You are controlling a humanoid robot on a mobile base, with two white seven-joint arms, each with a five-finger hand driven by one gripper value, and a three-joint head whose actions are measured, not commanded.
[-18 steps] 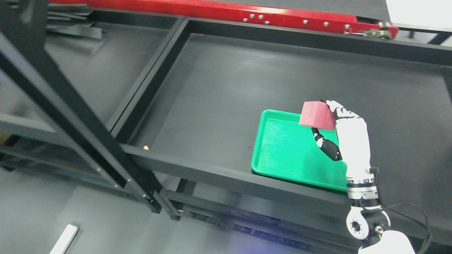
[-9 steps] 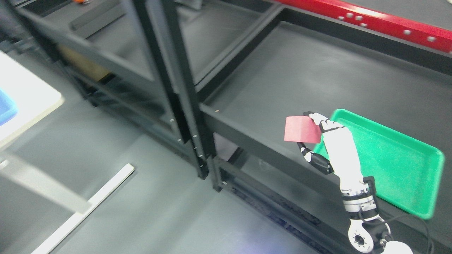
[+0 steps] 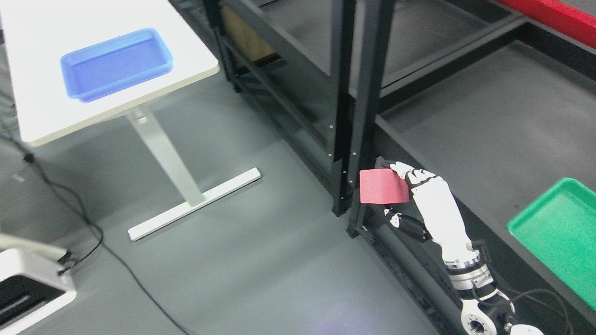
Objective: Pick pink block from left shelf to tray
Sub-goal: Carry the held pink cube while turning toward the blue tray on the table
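From the head view, the right hand (image 3: 421, 195) comes up from the bottom right. Its fingers (image 3: 405, 171) are curled around the pink block (image 3: 382, 187), and the thumb is under it. The block is up in the air, in front of the black shelf (image 3: 368, 93) post and over the grey floor. The green tray (image 3: 558, 232) sits on the shelf at the right edge, well apart from the block. A blue tray (image 3: 116, 63) lies on the white table (image 3: 42, 116) at the top left.

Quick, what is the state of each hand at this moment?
Left hand: not in view.
Right hand: closed on the pink block, held in the air beside the shelf post.
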